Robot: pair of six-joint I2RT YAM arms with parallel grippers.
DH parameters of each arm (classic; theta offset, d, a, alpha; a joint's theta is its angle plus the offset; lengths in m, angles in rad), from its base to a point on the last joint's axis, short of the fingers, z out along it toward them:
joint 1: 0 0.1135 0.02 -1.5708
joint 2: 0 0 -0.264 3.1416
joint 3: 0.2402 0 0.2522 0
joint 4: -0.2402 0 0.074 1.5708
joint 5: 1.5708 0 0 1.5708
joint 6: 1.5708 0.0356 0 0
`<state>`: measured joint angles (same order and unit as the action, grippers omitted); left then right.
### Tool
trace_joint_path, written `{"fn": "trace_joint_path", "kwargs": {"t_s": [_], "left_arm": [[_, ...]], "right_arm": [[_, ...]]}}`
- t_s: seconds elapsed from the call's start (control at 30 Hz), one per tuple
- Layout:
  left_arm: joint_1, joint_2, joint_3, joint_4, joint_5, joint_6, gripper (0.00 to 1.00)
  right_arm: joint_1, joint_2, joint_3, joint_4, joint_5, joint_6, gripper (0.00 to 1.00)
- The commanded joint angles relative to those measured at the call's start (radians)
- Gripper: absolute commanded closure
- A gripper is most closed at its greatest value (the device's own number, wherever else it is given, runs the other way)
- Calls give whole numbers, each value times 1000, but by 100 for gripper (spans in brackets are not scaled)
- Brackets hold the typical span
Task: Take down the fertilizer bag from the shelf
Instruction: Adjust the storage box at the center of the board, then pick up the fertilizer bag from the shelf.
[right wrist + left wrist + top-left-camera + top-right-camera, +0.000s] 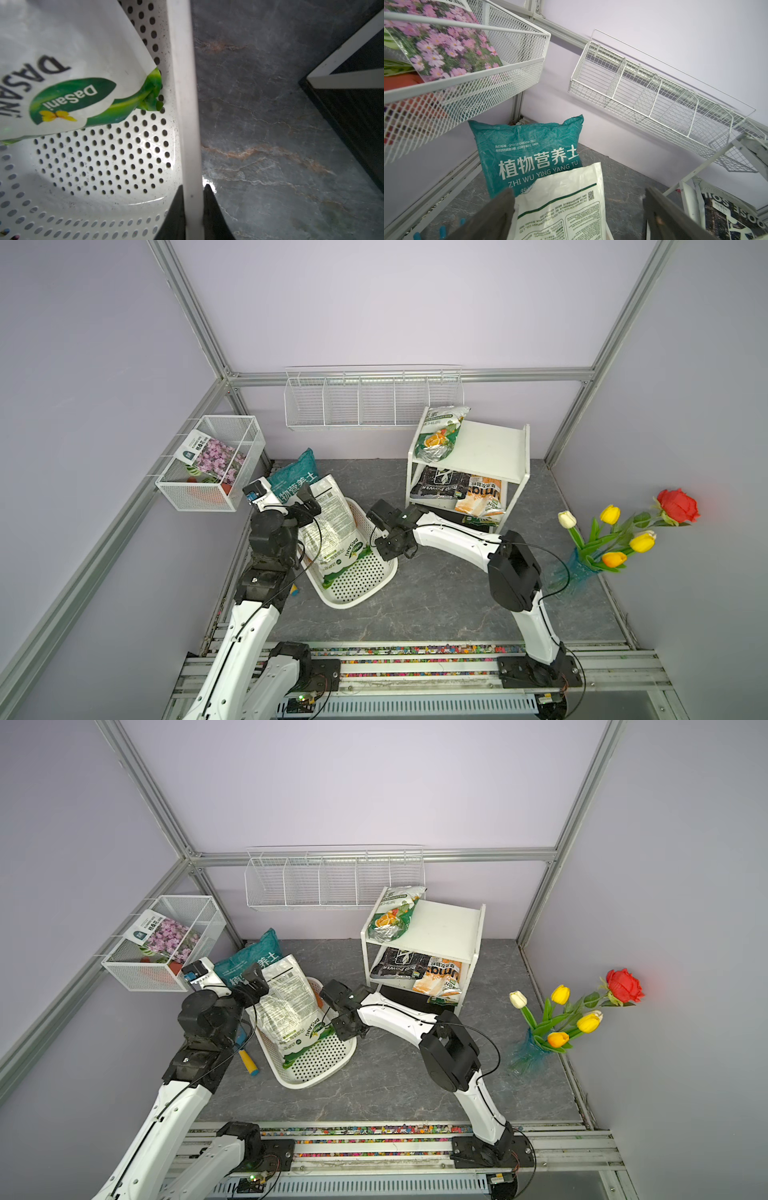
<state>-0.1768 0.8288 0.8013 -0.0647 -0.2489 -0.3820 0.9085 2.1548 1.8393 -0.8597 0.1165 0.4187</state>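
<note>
— Looking for the fertilizer bag (332,526): found off the shelf (490,448), lying slanted in the white basket (361,585) just left of centre in both top views.
— Propped on what?
— Lower end down on the perforated basket floor, upper end sticking out past the far rim, leaning on a teal bag (297,472) behind.
— And the left gripper (578,190)?
— Spread wide, one finger on each side of the bag's upper end in the left wrist view; gripping nothing.
— And the right gripper (194,187)?
— Clamped on the basket's rim, a dark finger against each face of the white wall; seen plainly in the right wrist view.
— And the shelf?
— Standing right of centre, toward the top of the frame, only a little apart from the basket. Carrying a green-and-orange bag (440,435) on the upper board, plus a black bag (436,483) and an orange bag (482,495) side by side on the lower one.
</note>
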Motion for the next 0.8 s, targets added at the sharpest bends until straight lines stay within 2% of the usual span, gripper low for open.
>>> {"fn": "trace_joint_path", "kwargs": {"t_s": [0.0, 0.1, 0.2, 0.3, 0.43, 0.5, 0.6, 0.77], "left_arm": [[0, 18, 3, 5, 65, -16, 0], [0, 42, 25, 0, 142, -12, 0], [0, 69, 46, 9, 217, -17, 0], [0, 98, 70, 18, 279, -32, 0], [0, 137, 100, 41, 403, -34, 0], [0, 159, 111, 47, 456, -65, 0], [-1, 176, 115, 54, 503, -99, 0], [0, 173, 99, 66, 509, -114, 0]], "right_arm": [[-34, -75, 15, -47, 120, -55, 68], [-24, -165, 13, -46, 117, -69, 56], [-17, -276, 29, -57, 124, -87, 33], [-17, -392, 34, -51, 158, -101, 27], [-25, -519, 66, -38, 243, -140, 11], [-42, -557, 104, -35, 259, -159, 10], [-101, -587, 163, -36, 218, -138, 10], [-235, -598, 182, 34, 149, -25, 12]]}}
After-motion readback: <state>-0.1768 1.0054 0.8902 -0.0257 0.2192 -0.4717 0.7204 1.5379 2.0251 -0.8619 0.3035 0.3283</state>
